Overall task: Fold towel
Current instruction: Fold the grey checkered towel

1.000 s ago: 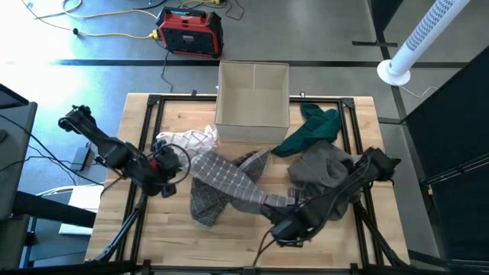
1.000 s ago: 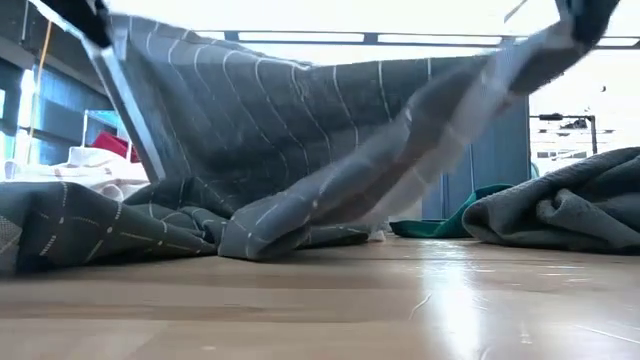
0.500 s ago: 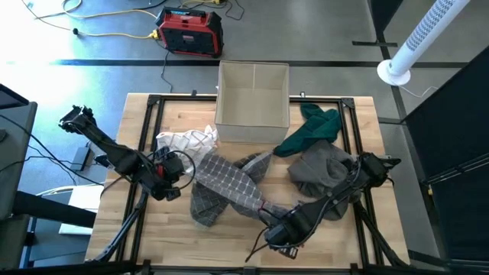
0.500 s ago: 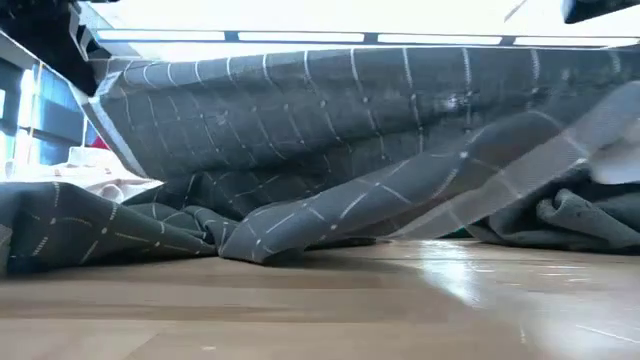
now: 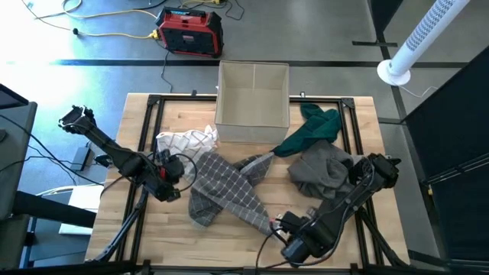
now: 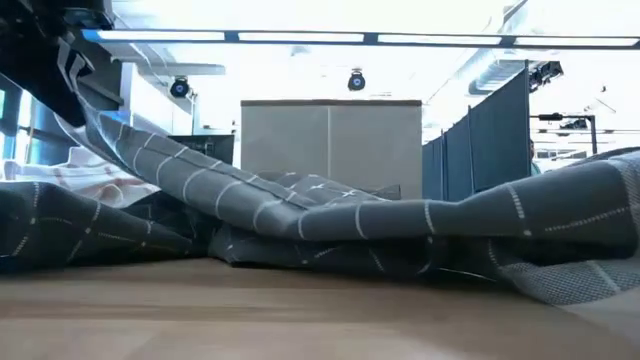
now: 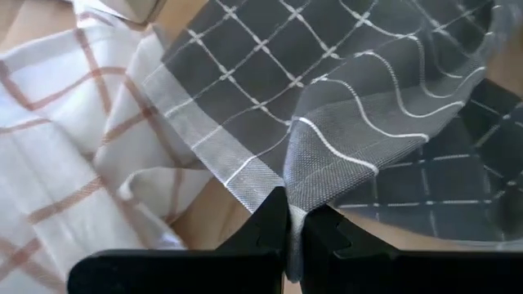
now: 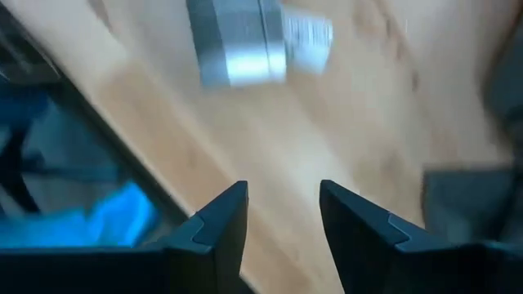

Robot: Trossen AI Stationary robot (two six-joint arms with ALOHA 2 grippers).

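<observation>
Right gripper [image 5: 284,227] now parted, towel [image 5: 226,192] corner dropped; left gripper [image 7: 294,230] stays clamped on towel.

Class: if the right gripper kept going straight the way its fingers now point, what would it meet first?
Probably the bare wooden table. The right gripper is open and empty, and its wrist view shows blurred tabletop straight ahead, with a grey cloth edge only off to one side. Depth is unclear.

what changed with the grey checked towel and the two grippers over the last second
The right gripper let go of the grey checked towel and drew back toward the table's front edge, open. The towel dropped from its raised span and now sags low. The left gripper stayed shut on its corner; the other cloths and box stayed put.
</observation>
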